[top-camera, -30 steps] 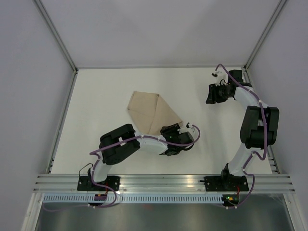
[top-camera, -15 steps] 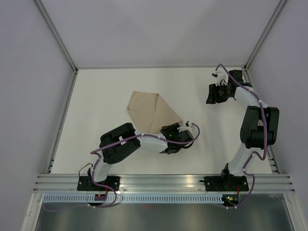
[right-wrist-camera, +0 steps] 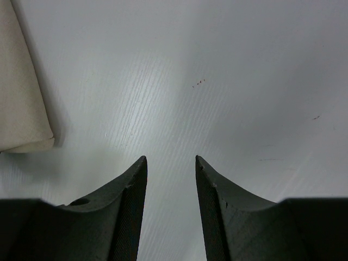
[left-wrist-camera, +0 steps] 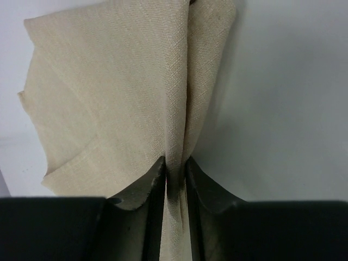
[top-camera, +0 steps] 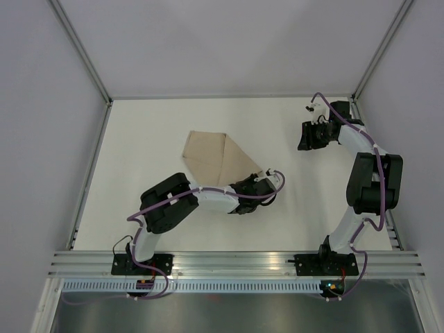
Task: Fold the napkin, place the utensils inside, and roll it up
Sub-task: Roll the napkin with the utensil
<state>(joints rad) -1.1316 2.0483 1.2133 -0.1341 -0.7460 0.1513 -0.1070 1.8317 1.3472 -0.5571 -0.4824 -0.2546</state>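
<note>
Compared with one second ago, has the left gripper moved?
Yes. The left gripper, shut on the napkin, has shifted slightly away from the front rail, up the top view.

The left hand has its two dark fingers closed on a raised fold of the tan napkin, and the cloth is pinched into a narrow ridge that runs up from the fingertips to the top edge. A broad flap with a diagonal crease spreads to the left of that ridge. Bare white worktop lies to the right.
</note>
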